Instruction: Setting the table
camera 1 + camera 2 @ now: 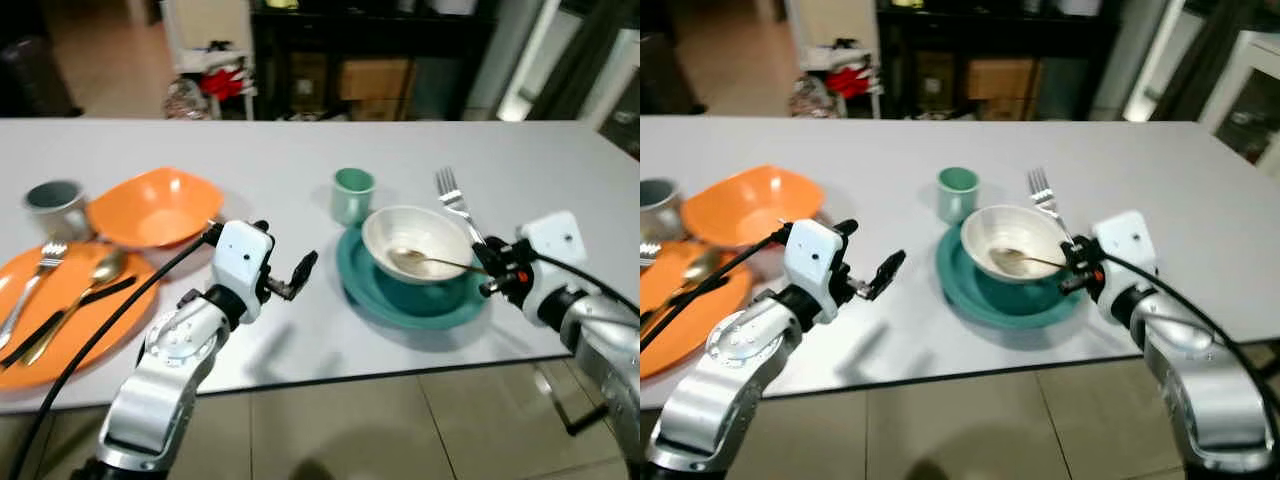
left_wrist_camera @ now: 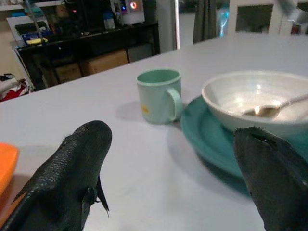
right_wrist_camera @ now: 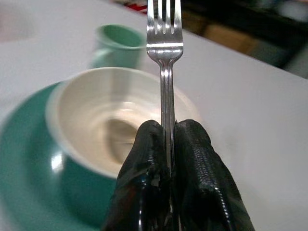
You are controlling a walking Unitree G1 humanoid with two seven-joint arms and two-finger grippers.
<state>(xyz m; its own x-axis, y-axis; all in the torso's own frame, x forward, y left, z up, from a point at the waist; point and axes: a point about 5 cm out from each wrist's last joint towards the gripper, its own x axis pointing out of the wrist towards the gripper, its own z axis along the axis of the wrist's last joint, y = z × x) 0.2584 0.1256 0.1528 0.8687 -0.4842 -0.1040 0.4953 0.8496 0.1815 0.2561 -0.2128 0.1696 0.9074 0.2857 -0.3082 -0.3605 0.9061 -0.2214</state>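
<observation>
Right gripper (image 1: 487, 268) at right of centre frame, fingers (image 3: 192, 159) pinched together on the handle of a fork (image 1: 456, 202); fork's long axis runs from the grip up toward the upper middle of the frame, tines pointing away from the robot, just right of the white bowl (image 1: 415, 240); bowl holds a spoon (image 1: 425, 260) and sits on a teal plate (image 1: 370, 285); green mug (image 1: 352, 194) just beside plate, upper left of it; left gripper (image 1: 288, 278) at lower centre-left, fingers spread apart, holding nothing, above bare table (image 1: 280, 150); orange plate (image 1: 130, 300) with cutlery at far left
</observation>
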